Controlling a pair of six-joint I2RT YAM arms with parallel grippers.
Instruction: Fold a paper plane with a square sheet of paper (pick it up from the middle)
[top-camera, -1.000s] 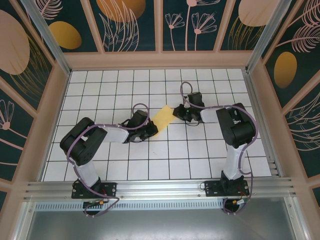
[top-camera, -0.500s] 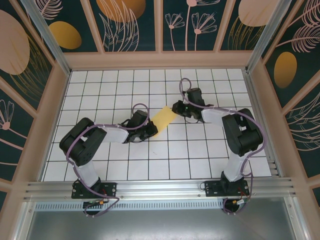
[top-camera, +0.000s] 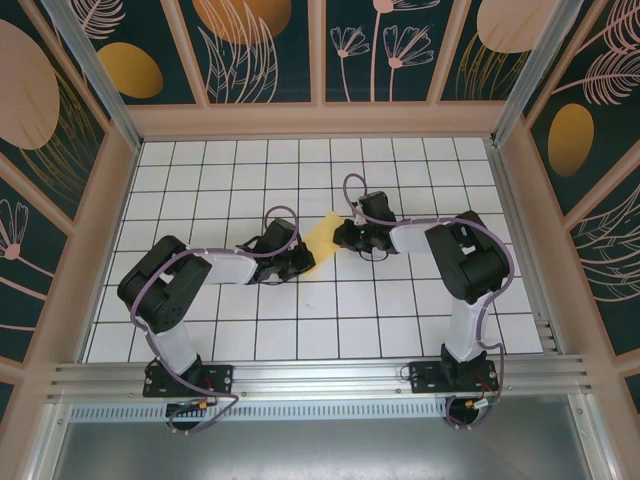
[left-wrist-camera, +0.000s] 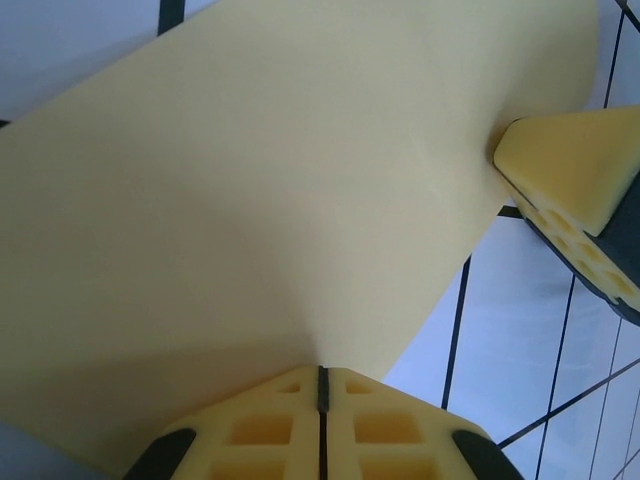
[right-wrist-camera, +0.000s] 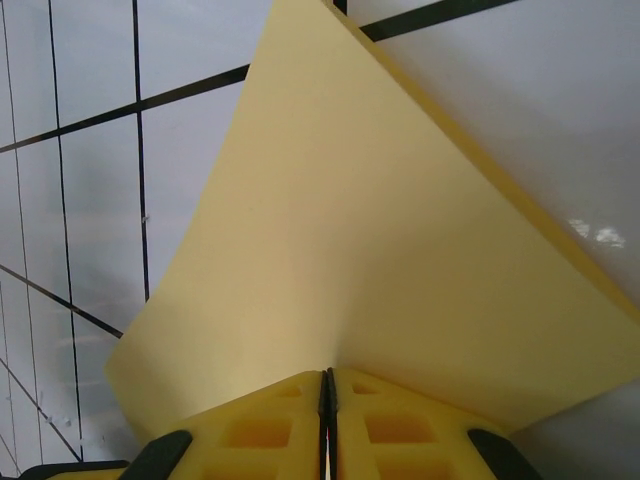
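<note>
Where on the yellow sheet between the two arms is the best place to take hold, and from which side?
Take it by an edge, coming in edge-on from outside the sheet. The square sheet of paper is thin and bowed, so only its rim suits a pinch. The left gripper and the right gripper are shut but only press on top of the sheet, with no edge pinched.

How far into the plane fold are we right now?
Done: the square sheet of paper lies on the table. In hand: nothing; left gripper and right gripper are shut, pressing down on it. Remaining: no nose point or wings show, so nearly all folding.
</note>
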